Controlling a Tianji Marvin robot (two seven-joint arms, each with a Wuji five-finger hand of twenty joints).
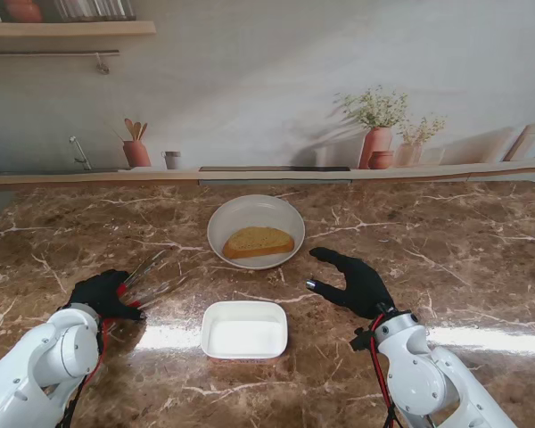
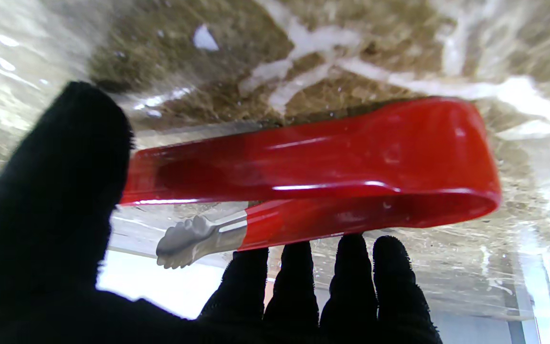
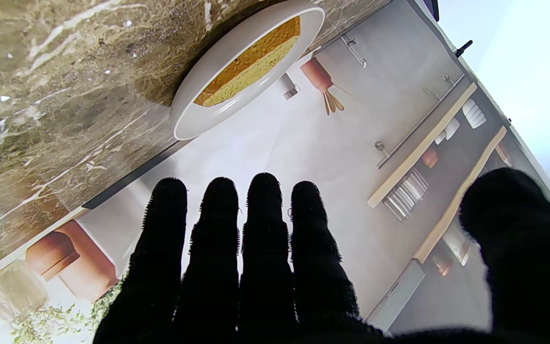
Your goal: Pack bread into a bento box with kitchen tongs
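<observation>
A toasted bread slice (image 1: 259, 242) lies in a round white plate (image 1: 229, 212) at the middle of the table. The white bento box (image 1: 244, 329) sits nearer to me than the plate and holds nothing. My left hand (image 1: 102, 292) is open around the red-handled tongs (image 1: 149, 276), left of the box. The metal tips point toward the plate and look blurred. In the left wrist view the thumb and fingers (image 2: 351, 282) flank the red handle (image 2: 332, 167), close to the marble. My right hand (image 1: 352, 281) hovers open right of the plate; its wrist view shows the plate (image 3: 194, 119) and bread (image 3: 256, 62).
The brown marble table (image 1: 446, 259) runs wide to both sides. Along its far edge a ledge carries a utensil pot (image 1: 136, 152), a small cup (image 1: 171, 160) and plant vases (image 1: 376, 143). A shelf (image 1: 67, 28) hangs at the upper left.
</observation>
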